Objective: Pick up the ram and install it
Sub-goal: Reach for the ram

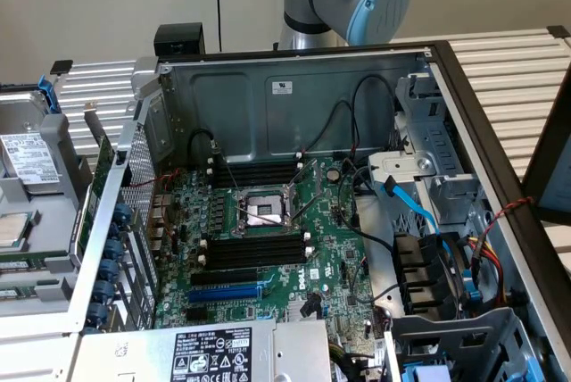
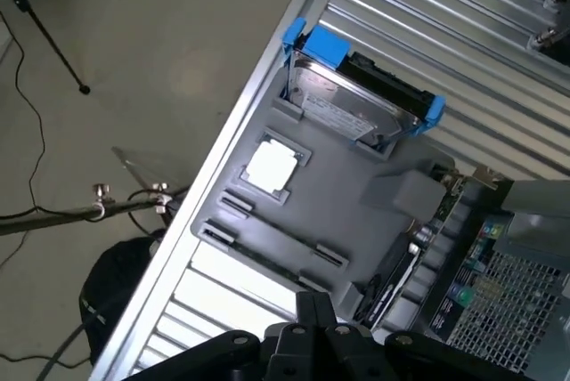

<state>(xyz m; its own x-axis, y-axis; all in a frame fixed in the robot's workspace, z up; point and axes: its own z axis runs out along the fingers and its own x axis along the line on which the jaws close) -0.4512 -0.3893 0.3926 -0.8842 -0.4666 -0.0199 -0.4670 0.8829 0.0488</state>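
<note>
Claw (image 2: 313, 345) pinched shut, holding nothing, above the tray (image 2: 356, 216)
Ram (image 1: 34, 265) looks light, thin, stiff but fragile, so I'd pinch its long edges, not chips or contacts

Thin green ram (image 1: 36, 267) sits on edge in a long slot of the gray tray (image 1: 53, 221), at the exterior view's left, outside the computer case (image 1: 294, 87).

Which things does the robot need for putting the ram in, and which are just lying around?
For the job: gripper, ram, black memory slots, motherboard.
Lying about: hard drive, processor chip, blue slot, blue cable.
</note>
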